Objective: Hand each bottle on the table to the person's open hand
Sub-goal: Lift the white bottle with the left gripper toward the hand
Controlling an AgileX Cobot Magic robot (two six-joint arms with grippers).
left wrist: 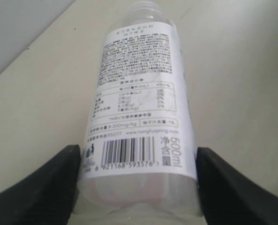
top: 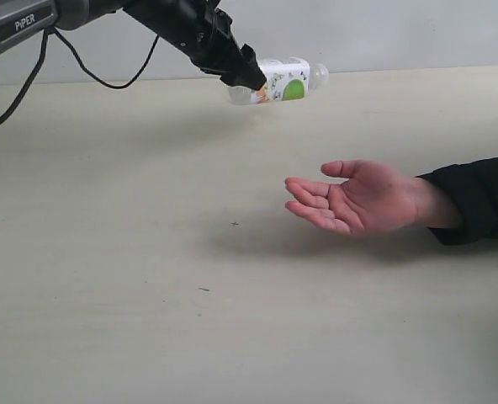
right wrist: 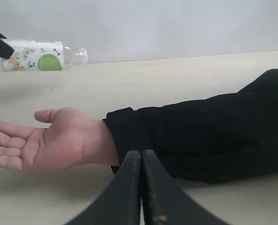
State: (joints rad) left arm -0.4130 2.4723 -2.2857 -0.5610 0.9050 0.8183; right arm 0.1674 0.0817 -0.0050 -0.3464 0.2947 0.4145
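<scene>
The left arm [top: 106,13] reaches in from the upper left of the exterior view, a black cable [top: 89,71] hanging under it. Its left gripper [top: 251,77] is clamped on a whitish bottle [top: 283,82] with a green-marked label. The bottle lies on its side in the air, clear of the table [top: 148,337]. Its base end is between the jaws and its neck points away from the gripper, toward the right. The left wrist view shows the two black fingers [left wrist: 40,187] pressing the bottle's sides near its base, with the printed back label and barcode facing the camera.

Right of the gripper and nearer the camera, the person's hand [top: 354,198] lies open, palm up, low over the table. It is apart from the bottle, which hangs above and beyond its fingertips. A black sleeve [top: 480,198] runs off the right edge.

The right gripper [right wrist: 141,161] appears only in its own wrist view. Its jaws are pressed together with nothing between them, well above the table beside the sleeve.
</scene>
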